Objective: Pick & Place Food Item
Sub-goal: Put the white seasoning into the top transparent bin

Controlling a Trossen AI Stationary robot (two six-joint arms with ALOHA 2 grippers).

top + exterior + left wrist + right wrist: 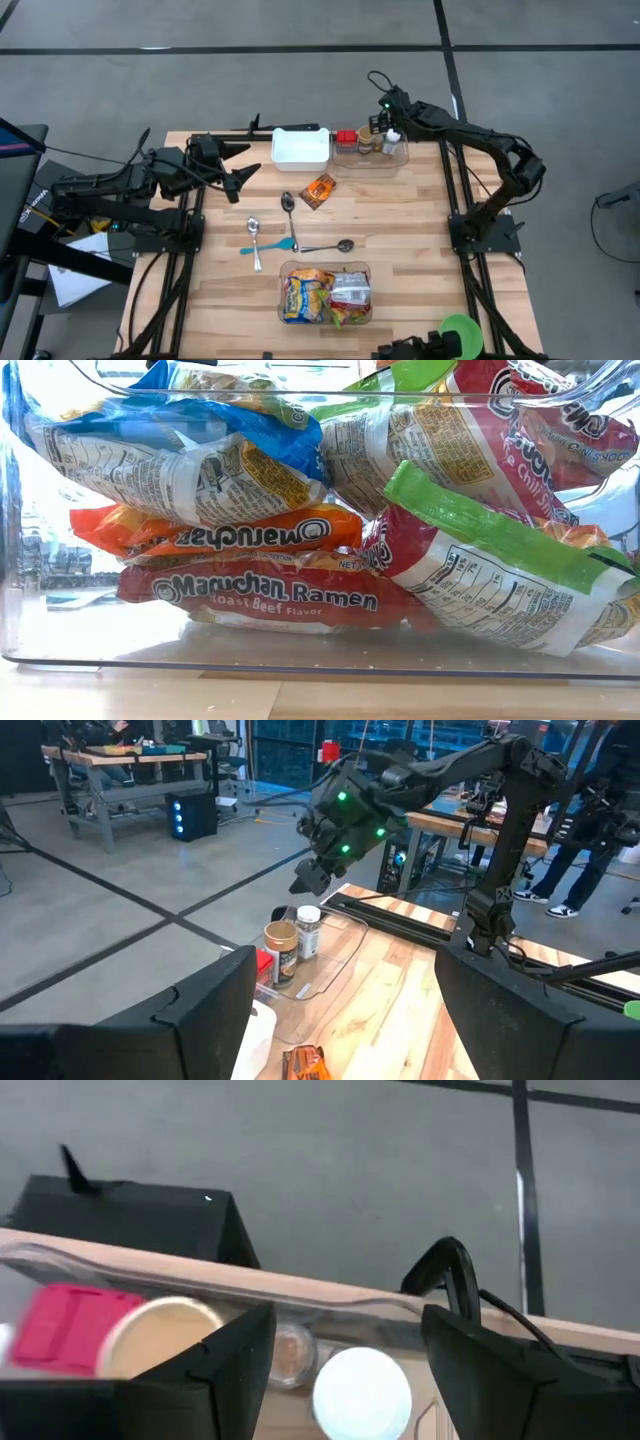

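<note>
**A:** High view?

**B:** Right end effector [381, 122] sits at upper centre-right of the frame, over the clear bin [372, 160] at the far edge of the surface [420, 250]. Bin holds a tan-lid jar [365, 142], a white-cap bottle [391, 142] and a red item [346, 138]. Left end effector [238, 166] is at left of centre, fingers spread, holding nothing. White tray [300, 148] beside the bin, orange snack packet [319, 190] just below it. Spoons [288, 215] mid-frame, with a blue utensil [268, 247]. Ramen bin [326, 293] at lower centre.

**A:** Low view?

**B:** Filled by that ramen bin's clear wall [300, 660]. Ramen packs [270, 592] stacked inside: red, orange, blue, green edges.

**A:** Left wrist?

**B:** Own fingers [200, 1005] wide apart at the bottom. Beyond, the right end effector [312, 880] hangs just above the white-cap bottle [308, 931], tan-lid jar [281, 950] beside it. Snack packet [303, 1063] at bottom edge. A person's legs [560, 870] at upper right.

**A:** Right wrist?

**B:** Fingers [235, 1355] apart, nothing clamped. White cap [360, 1390] sits between them, lower centre; jar lid [160, 1335] and red item [65, 1325] at left.
</note>
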